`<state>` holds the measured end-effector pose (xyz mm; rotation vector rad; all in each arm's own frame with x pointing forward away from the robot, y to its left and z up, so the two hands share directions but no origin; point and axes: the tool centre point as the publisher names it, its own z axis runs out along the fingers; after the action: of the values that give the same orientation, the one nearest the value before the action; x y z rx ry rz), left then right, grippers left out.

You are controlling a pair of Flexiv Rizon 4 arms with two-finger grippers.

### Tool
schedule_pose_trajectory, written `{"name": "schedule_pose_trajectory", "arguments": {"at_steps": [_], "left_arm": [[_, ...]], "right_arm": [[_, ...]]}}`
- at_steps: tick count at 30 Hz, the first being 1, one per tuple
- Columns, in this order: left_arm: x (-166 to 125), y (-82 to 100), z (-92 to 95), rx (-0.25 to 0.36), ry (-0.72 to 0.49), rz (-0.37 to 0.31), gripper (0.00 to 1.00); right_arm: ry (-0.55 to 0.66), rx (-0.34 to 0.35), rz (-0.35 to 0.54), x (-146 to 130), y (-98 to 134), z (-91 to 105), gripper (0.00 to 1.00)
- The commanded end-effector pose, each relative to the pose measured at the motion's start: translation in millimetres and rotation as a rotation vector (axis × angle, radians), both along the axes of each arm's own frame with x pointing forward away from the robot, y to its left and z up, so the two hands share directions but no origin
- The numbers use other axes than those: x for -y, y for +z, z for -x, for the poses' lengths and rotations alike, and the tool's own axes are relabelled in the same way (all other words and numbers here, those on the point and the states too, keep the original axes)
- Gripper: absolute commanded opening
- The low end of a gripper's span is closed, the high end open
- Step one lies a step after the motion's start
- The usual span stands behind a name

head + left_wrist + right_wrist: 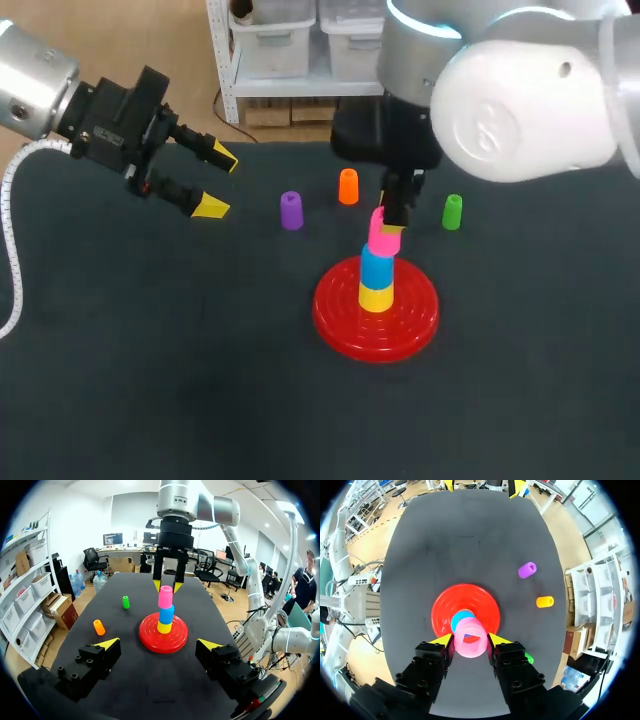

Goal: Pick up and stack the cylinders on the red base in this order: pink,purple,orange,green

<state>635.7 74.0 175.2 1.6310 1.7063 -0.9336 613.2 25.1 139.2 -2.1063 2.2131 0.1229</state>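
R gripper [470, 640] pinching pink cyl [378, 240] from both sides, fingers near its top. Pink held slightly tilted just above blue cyl [377, 266], blue on yellow cyl [376, 296], both on red base [335, 305]. L gripper [217, 183] spread wide over far-left of table [150, 380], well apart from the stack. Purple cyl [291, 210], orange cyl [348, 186] and green cyl [452, 211] upright behind base, apart from each other. Base mid-table, well in from edges, with a wide stretch of dark top between it and the near edge.
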Motion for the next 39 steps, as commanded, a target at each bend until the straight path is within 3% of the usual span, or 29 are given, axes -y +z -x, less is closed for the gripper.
{"name": "schedule_pose_trajectory", "arguments": {"at_steps": [1,7,20,25,33,34,35,36,39], "left_arm": [[-0.8,-0.3,-0.8,0.0,-0.003,0.002,1.0],[-0.8,-0.3,-0.8,0.0,-0.003,0.002,1.0],[-0.8,-0.3,-0.8,0.0,-0.003,0.002,1.0],[-0.8,-0.3,-0.8,0.0,-0.003,0.002,1.0],[-0.8,-0.3,-0.8,0.0,-0.003,0.002,1.0],[-0.8,-0.3,-0.8,0.0,-0.003,0.002,1.0],[-0.8,-0.3,-0.8,0.0,-0.003,0.002,1.0],[-0.8,-0.3,-0.8,0.0,-0.003,0.002,1.0],[-0.8,-0.3,-0.8,0.0,-0.003,0.002,1.0]], "right_arm": [[0.007,-0.008,-0.001,-5.4,-6.3,-4.6,0.0],[0.03,0.003,-0.003,-10.6,-1.1,-5.6,0.0],[0.044,-0.047,0.041,-8.5,-19.5,16.5,0.0],[0.017,-0.064,0.059,-9.4,-36.6,16.2,0.0],[-0.035,-0.066,0.053,-8.2,-45.3,12.5,0.0],[-0.053,-0.055,0.041,-7.2,-44.0,10.2,0.18],[-0.059,-0.057,0.02,-6.7,-40.8,8.5,0.72],[-0.063,-0.053,0.008,-6.1,-36.5,6.7,1.0],[-0.084,-0.034,-0.001,-1.8,-20.0,-0.5,1.0]]}}
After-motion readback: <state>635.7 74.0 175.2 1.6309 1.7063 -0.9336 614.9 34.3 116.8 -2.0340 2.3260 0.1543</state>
